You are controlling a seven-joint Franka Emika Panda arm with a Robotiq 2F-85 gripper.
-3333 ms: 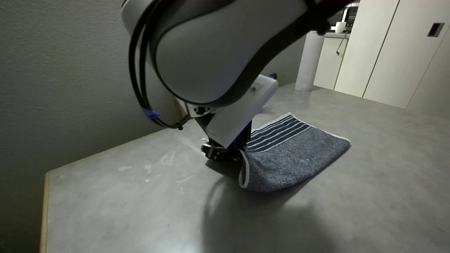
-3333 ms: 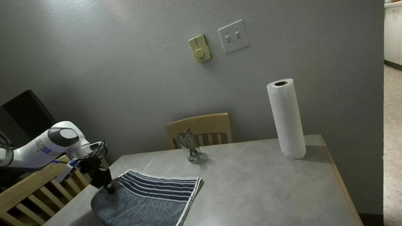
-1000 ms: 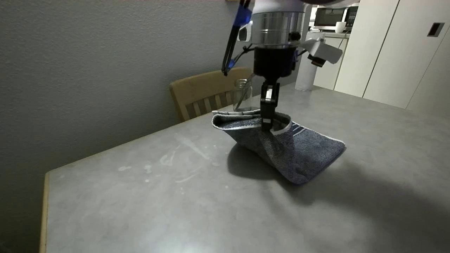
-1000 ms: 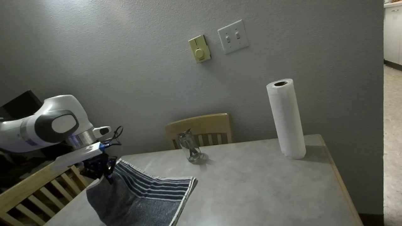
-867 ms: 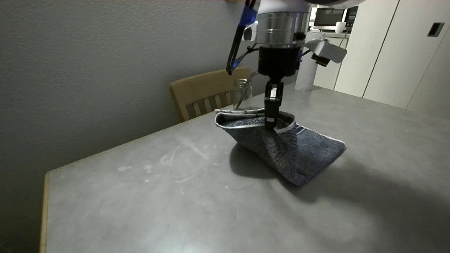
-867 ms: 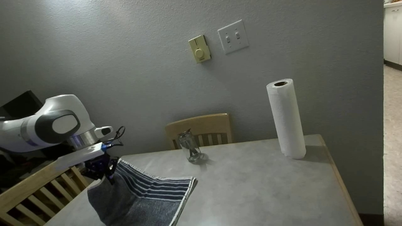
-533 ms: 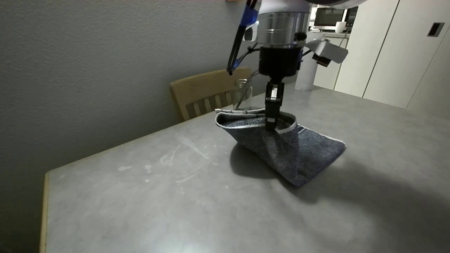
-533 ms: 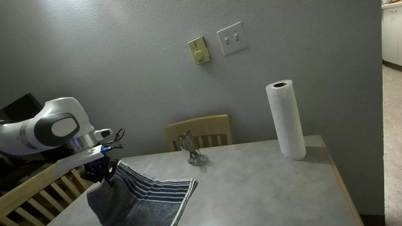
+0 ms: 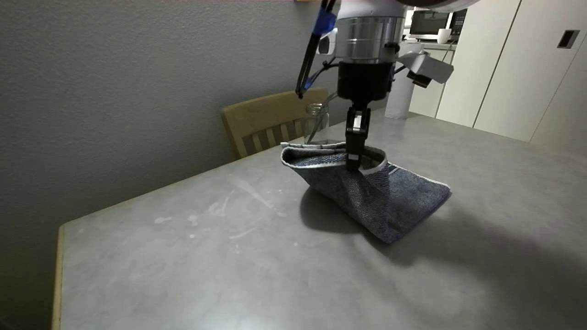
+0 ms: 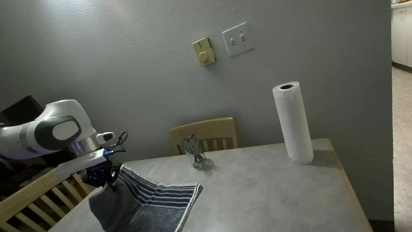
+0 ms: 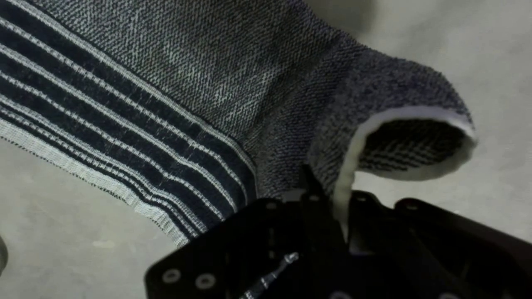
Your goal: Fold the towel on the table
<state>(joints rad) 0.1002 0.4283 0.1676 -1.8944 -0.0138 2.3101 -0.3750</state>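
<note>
The blue-grey towel lies partly on the pale grey table. Its near edge is raised and curls over on both sides of my gripper. The gripper points down and is shut on that white-edged side. In an exterior view the towel shows its white stripes on the far side, with the gripper at its raised left edge. In the wrist view the towel's white edge runs between the dark fingers, and a loop of cloth opens at the right. The fingertips are partly hidden by cloth.
A glass jar with utensils stands near the table's wall-side edge, close to the towel. A wooden chair is behind it. A paper towel roll stands at the far end. Another wooden chair is by the arm.
Since the oldest frames, my gripper has risen and turned, lifting the towel's edge off the table. Over the last half second the gripper and towel stay almost still.
</note>
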